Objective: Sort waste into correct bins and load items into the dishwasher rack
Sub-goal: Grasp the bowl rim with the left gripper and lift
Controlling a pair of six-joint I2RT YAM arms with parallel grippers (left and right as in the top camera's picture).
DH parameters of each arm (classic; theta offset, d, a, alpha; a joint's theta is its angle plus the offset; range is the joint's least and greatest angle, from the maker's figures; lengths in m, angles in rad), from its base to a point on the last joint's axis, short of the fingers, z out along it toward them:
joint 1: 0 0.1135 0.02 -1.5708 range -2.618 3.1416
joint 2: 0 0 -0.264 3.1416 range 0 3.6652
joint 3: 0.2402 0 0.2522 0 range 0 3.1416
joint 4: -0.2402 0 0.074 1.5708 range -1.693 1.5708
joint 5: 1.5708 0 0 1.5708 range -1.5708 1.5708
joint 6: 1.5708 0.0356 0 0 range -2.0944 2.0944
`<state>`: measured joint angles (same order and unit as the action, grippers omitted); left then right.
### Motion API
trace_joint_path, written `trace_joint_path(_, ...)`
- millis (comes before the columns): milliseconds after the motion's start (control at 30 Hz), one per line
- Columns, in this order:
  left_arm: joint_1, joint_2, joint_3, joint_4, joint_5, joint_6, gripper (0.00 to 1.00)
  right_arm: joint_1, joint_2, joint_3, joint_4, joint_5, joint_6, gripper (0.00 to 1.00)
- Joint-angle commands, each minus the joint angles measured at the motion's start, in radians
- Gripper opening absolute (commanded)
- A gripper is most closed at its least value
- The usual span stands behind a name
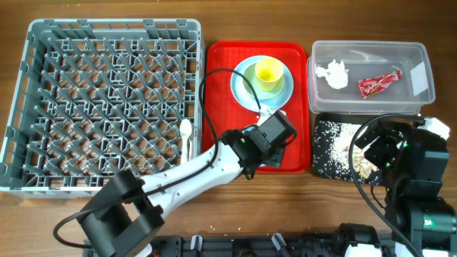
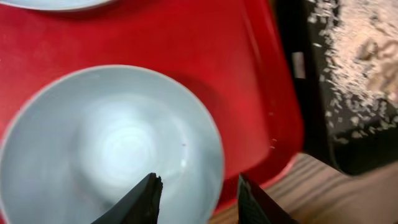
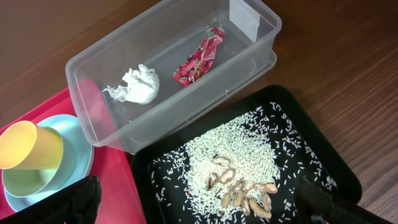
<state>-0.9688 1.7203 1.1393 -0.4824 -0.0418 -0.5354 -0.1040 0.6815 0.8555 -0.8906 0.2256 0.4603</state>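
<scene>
Wooden table (image 1: 285,210), red tray (image 1: 300,107) beside rice-strewn black tray (image 1: 315,173). Light blue bowl (image 2: 112,149), glossy; left gripper (image 2: 196,199) spread over its rim, right gripper (image 3: 202,202) spread wide.

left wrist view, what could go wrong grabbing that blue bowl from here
1. The open left pincer straddles only the thin, smooth rim of the light blue bowl. If it closes there, the bowl may slip or tip.
2. The bowl sits near the edge of the red tray, beside the black tray. A tilted lift could bump that tray and scatter the rice.
</scene>
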Motion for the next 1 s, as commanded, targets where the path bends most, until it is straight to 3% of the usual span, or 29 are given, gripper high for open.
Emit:
trace_joint_path(0,-0.053,0.014,0.009,-0.006,-0.074,0.008,0.40,-0.005,-0.003,0.010,0.003,0.010,0.013,1.00)
trace_joint_path(500,-0.064,0.114,0.008,-0.005,-0.080,0.008,0.40,-0.005,-0.003,0.010,0.003,0.010,0.013,1.00)
trace_joint_path(833,-0.063,0.115,-0.012,-0.019,-0.117,0.008,0.31,-0.005,-0.003,0.010,0.003,0.010,0.013,1.00)
trace_joint_path(967,-0.063,0.115,-0.012,-0.019,-0.151,0.008,0.06,-0.005,-0.003,0.010,0.003,0.010,0.014,1.00)
